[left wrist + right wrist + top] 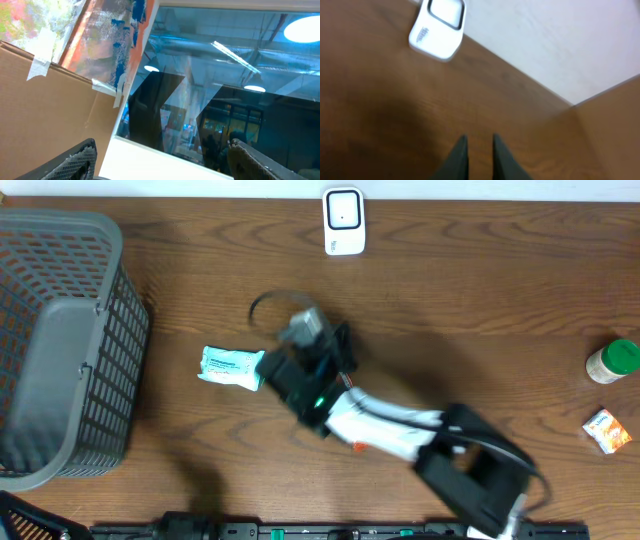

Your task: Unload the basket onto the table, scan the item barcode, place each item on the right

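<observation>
At the middle of the surface (pixel 480 310), the right tool (pixel 478 140) has its fingers drawn nearly together, nothing between them. The white-and-teal packet (pixel 232 366) lies flat just beside that arm's head, well apart from the barcode scanner (pixel 343 221). The left tool (pixel 162 146) gapes wide, empty.

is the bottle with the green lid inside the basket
No, the bottle stands on the table at the far right, while the basket is at the far left.
</observation>
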Robot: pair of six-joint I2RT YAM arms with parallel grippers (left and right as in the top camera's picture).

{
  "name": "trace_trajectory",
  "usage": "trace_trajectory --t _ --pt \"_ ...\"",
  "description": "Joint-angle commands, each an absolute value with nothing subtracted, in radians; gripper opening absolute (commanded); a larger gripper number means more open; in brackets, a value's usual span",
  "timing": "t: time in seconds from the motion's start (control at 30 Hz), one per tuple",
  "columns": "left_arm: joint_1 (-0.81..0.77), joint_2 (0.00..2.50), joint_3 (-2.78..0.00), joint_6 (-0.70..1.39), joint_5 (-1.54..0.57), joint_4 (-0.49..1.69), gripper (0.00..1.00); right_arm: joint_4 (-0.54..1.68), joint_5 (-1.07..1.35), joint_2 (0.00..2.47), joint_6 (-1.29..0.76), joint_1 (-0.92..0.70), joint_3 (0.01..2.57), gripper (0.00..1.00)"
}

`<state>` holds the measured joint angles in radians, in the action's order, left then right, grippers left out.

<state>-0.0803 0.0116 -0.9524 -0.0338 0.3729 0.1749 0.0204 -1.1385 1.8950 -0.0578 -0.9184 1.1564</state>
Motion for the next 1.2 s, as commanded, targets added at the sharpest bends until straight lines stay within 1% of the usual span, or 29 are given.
trace_trajectory --t 0.0,0.07,0.1,0.13,0.17,0.2,0.23,0.27,0.3,0.33,0.37,0.5,0.73,0.9,1.17 --pt "-0.077 0.003 -0.953 -0.051 0.380 0.171 0.84 0.105 -0.845 1.768 -0.173 -0.831 1.217 0.17" --pt "-0.077 0.003 -0.953 -0.051 0.380 0.171 0.84 0.227 -0.606 1.703 -0.261 -0.762 1.248 0.31" --pt "-0.077 0.003 -0.953 -0.051 0.380 0.171 0.84 0.277 -0.475 1.676 -0.290 -0.727 1.259 0.46" --pt "-0.077 0.003 -0.953 -0.051 0.379 0.171 0.84 0.327 -0.306 1.645 -0.303 -0.685 1.265 0.69" --pt "-0.077 0.003 -0.953 -0.051 0.380 0.171 0.84 0.361 -0.165 1.622 -0.301 -0.649 1.265 0.99" --pt "-0.077 0.003 -0.953 -0.051 0.380 0.171 0.84 0.403 -0.035 1.599 -0.298 -0.612 1.265 0.99" --pt "-0.077 0.003 -0.953 -0.051 0.380 0.170 0.84 0.442 0.046 1.584 -0.298 -0.583 1.265 0.99" --pt "-0.077 0.003 -0.953 -0.051 0.379 0.171 0.84 0.478 0.089 1.574 -0.292 -0.558 1.264 0.83" --pt "-0.077 0.003 -0.953 -0.051 0.379 0.170 0.84 0.516 0.099 1.571 -0.287 -0.534 1.261 0.35" --pt "-0.077 0.003 -0.953 -0.051 0.379 0.170 0.84 0.542 0.094 1.571 -0.287 -0.521 1.258 0.10" --pt "-0.077 0.003 -0.953 -0.051 0.379 0.170 0.84 0.565 0.091 1.577 -0.296 -0.508 1.249 0.01" --pt "-0.077 0.003 -0.953 -0.050 0.379 0.170 0.84 0.588 0.101 1.618 -0.374 -0.503 1.170 0.01" --pt "-0.077 0.003 -0.953 -0.050 0.379 0.170 0.84 0.530 0.121 1.660 -0.463 -0.547 1.065 0.01" --pt "-0.077 0.003 -0.953 -0.050 0.379 0.170 0.84 0.455 0.163 1.665 -0.474 -0.586 1.011 0.01" --pt "-0.077 0.003 -0.953 -0.050 0.379 0.170 0.84 0.364 0.140 1.694 -0.516 -0.637 0.976 0.01"
